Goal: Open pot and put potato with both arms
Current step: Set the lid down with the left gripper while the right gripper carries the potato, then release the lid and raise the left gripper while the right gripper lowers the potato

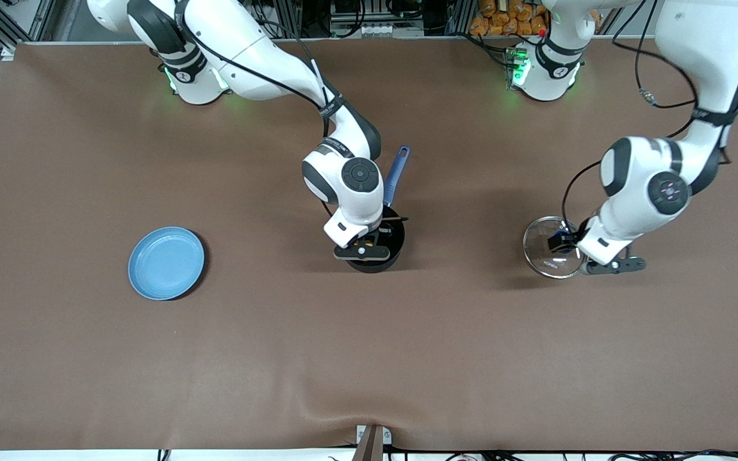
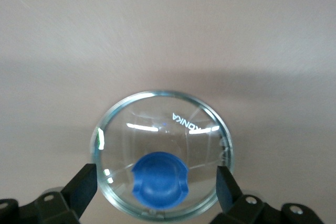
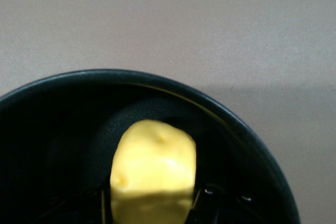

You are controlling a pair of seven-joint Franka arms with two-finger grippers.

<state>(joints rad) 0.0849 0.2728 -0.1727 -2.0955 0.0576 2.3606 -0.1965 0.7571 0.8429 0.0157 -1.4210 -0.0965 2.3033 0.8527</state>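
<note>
A: Which step are we on?

B: Lid's off already. The right gripper is over the pot, fingers opening to let go of the potato, which sits low in the pot. So it's the drop-in step, I'd say.

A: And the left gripper?

B: Over by the left arm's end of the table, above the glass lid. Fingers spread wide either side of the lid's blue knob, not gripping it. Lid looks set on the cloth; arm's on the move.

A: Next move?

B: Prob. open the right fingers fully, leave the potato there, lift straight up clear of the rim.

A: Surface, room?

B: Brown cloth on the table, a ripple at its edge under the right gripper's side. Blue plate well apart from the right gripper, toward the right arm's end. Frames, cables and an orange-packed shelf by the bases.
</note>
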